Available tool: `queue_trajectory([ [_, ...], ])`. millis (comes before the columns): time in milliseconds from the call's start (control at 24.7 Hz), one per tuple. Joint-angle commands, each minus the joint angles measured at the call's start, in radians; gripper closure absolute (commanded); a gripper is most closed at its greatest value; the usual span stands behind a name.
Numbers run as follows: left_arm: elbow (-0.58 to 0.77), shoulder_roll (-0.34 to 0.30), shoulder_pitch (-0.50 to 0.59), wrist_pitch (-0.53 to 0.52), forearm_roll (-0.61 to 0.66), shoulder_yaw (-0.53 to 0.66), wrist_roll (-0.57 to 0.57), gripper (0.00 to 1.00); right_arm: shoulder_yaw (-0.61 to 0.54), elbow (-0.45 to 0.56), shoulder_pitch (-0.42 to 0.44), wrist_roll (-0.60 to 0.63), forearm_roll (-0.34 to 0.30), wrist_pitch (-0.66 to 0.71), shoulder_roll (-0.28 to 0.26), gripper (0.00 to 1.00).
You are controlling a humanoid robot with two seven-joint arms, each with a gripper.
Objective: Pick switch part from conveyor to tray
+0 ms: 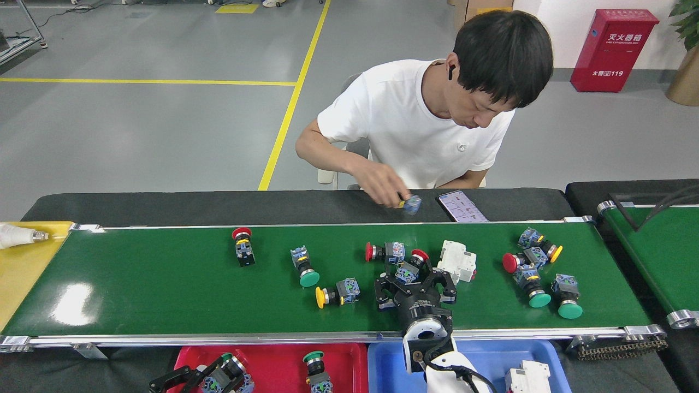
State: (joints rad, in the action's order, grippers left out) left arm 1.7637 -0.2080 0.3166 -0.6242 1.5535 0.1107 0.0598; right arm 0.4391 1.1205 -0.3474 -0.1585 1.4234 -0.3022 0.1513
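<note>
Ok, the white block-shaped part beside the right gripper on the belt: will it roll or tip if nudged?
The white part looks boxy with flat faces, so it will probably slide rather than roll. It lies low on the conveyor, so tipping seems unlikely. The glossy belt may let it skid away from the right gripper.
</note>
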Motion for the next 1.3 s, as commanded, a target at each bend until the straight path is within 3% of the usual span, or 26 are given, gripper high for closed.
queue_trajectory([
  [0,0.01,0.038,-0.004,0.031,-0.006,0.056,-0.011,0.0,-0.005,0.004,-0.015,0.01,-0.001,0.055,-0.009,0.79],
  [121,0.013,0.153,-0.002,0.041,-0.006,0.185,0.005,0.0,-0.006,0.018,-0.01,0.014,-0.008,0.09,-0.009,0.84],
  [243,0.011,0.202,0.001,0.04,-0.018,0.293,0.071,0.0,-0.011,0.076,0.004,0.013,-0.041,0.155,-0.018,0.85],
  [364,0.006,0.203,0.001,0.047,-0.064,0.35,0.1,0.0,-0.013,0.226,0.067,-0.007,-0.11,0.244,-0.098,0.86],
  [486,-0.012,0.194,-0.024,0.086,-0.061,0.351,0.104,0.0,-0.014,0.409,0.159,-0.015,-0.236,0.428,-0.206,0.86],
  [607,-0.116,0.171,-0.168,0.162,-0.026,0.331,0.143,0.0,-0.014,0.516,0.232,-0.015,-0.301,0.632,-0.248,0.84],
  [729,-0.316,0.14,-0.384,0.189,0.068,0.308,0.152,0.0,-0.008,0.573,0.315,-0.029,-0.301,0.784,-0.248,0.74],
  [769,-0.385,0.134,-0.447,0.19,0.089,0.307,0.152,0.0,-0.005,0.578,0.34,-0.042,-0.299,0.824,-0.246,0.66],
  [810,-0.441,0.125,-0.501,0.192,0.1,0.307,0.152,0.0,0.003,0.578,0.35,-0.056,-0.299,0.853,-0.243,0.48],
  [850,-0.514,0.104,-0.562,0.198,0.108,0.305,0.152,0.0,0.035,0.576,0.358,-0.085,-0.296,0.87,-0.228,0.11],
  [891,-0.566,0.075,-0.607,0.212,0.109,0.305,0.152,0.0,0.064,0.571,0.36,-0.124,-0.291,0.87,-0.22,0.04],
  [972,-0.642,0.035,-0.662,0.225,0.109,0.291,0.152,0.0,0.076,0.57,0.358,-0.151,-0.291,0.87,-0.21,0.03],
  [1134,-0.764,0.018,-0.755,0.258,0.109,0.233,0.15,0.0,0.072,0.556,0.346,-0.156,-0.288,0.862,-0.182,0.04],
  [1255,-0.807,0.019,-0.792,0.259,0.108,0.224,0.15,0.0,0.024,0.559,0.321,-0.154,-0.287,0.75,-0.164,0.04],
])
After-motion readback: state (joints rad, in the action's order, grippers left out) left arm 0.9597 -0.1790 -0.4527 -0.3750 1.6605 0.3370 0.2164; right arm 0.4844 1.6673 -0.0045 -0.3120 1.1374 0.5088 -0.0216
